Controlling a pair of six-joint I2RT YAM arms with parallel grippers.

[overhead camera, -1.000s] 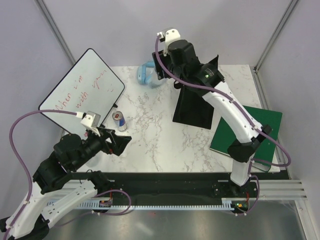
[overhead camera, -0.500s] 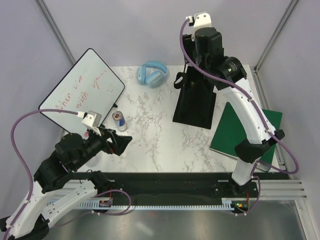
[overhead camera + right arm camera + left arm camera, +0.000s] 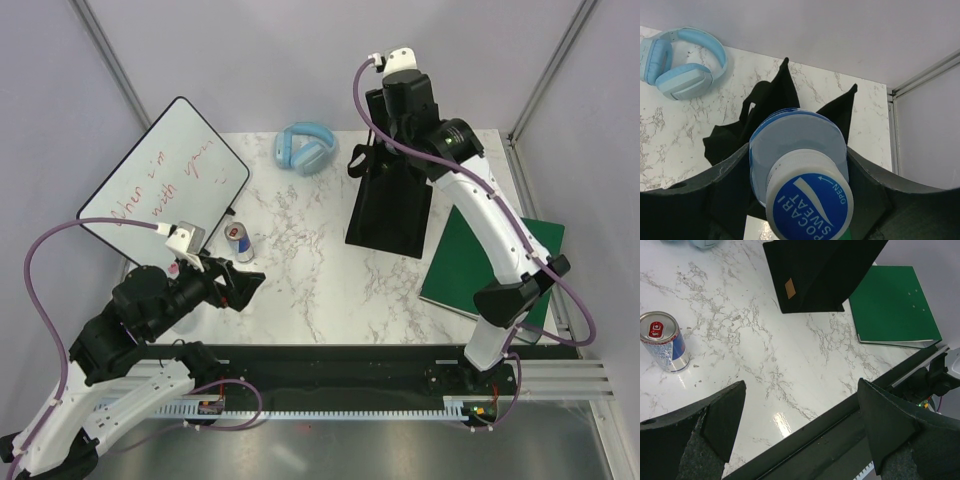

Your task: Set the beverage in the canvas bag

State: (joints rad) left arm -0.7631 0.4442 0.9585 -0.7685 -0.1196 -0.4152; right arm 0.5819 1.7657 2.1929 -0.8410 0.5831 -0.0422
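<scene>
The right gripper (image 3: 798,192) is clamping the bottle (image 3: 796,142), holding it high over the bag (image 3: 765,107). Nothing is lying inside yet, so lowering and releasing are remaining. The left gripper (image 3: 800,425) is hanging with its jaws wide apart near the can (image 3: 662,342).

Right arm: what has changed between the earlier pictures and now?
The right pincer, shut on the clear plastic bottle with a blue cap, swung rightward from above the light blue headphones to above the tall black canvas bag. The open left pincer, the silver-blue can and the green book stayed put.
</scene>
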